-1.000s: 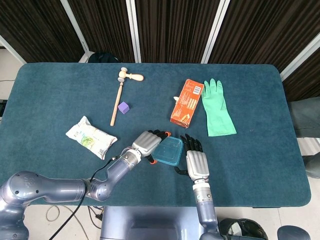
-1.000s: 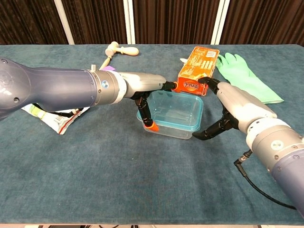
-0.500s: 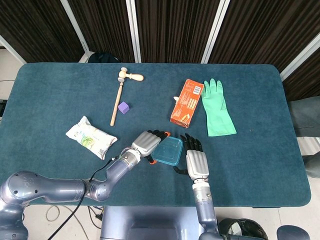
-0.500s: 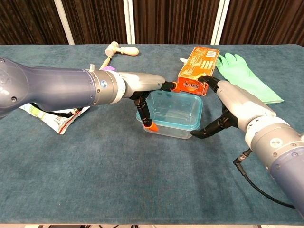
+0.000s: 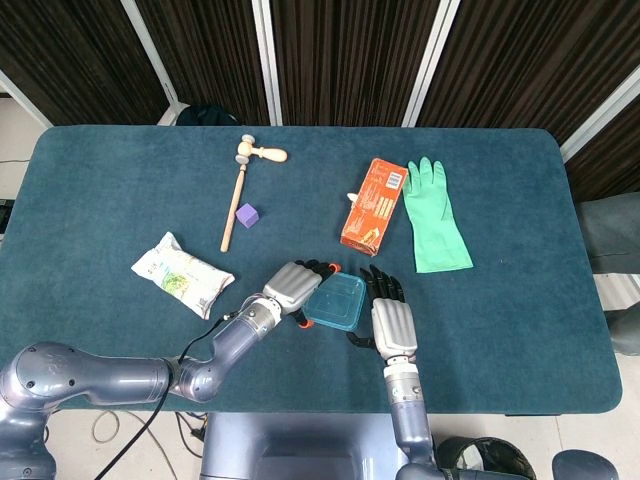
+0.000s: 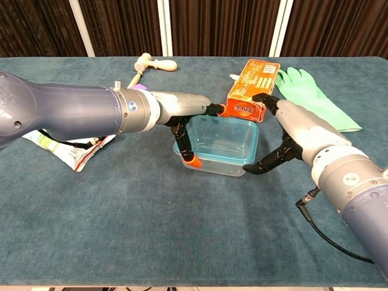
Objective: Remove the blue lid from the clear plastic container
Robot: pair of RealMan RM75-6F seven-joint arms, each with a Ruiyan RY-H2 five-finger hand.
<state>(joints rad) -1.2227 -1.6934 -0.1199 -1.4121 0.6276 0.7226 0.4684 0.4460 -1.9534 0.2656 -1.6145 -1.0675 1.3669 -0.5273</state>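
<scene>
Teal cloth tabletop (image 5: 120,190), long, dark curtains behind. On it, largest first: green rubber glove (image 5: 432,215) lying flat at far right; orange carton (image 5: 372,205) just left of the glove; white snack packet (image 5: 180,272) at left; wooden mallet (image 5: 243,185) at far centre with a small purple cube (image 5: 247,214) beside its handle. Task item: clear plastic container (image 6: 219,145) with its blue lid (image 5: 335,301) seated on the rim, resting on the tabletop near the front edge, between both hands. Left hand (image 6: 185,118) is on the container's left end, orange-tipped fingers (image 6: 191,160) curled down its near-left corner and another at the far-left corner; it grips the tub and reads as the bracing hand. Right hand (image 6: 291,136) is at the right end, fingers spread with nothing between them, dark fingertips (image 6: 253,168) reaching to the near-right corner of the lid. Change over the last second: the right hand has eased in leftward, its fingertips moving from just off the corner to at or touching the rim; contact is too fine to confirm. The left hand has stayed put, and the container has not shifted. Lid remains fully on, no corner visibly lifted. Judgement: approach is ending, and the likely next step is hooking that corner lip and peeling upward while the left hand holds the tub down.
</scene>
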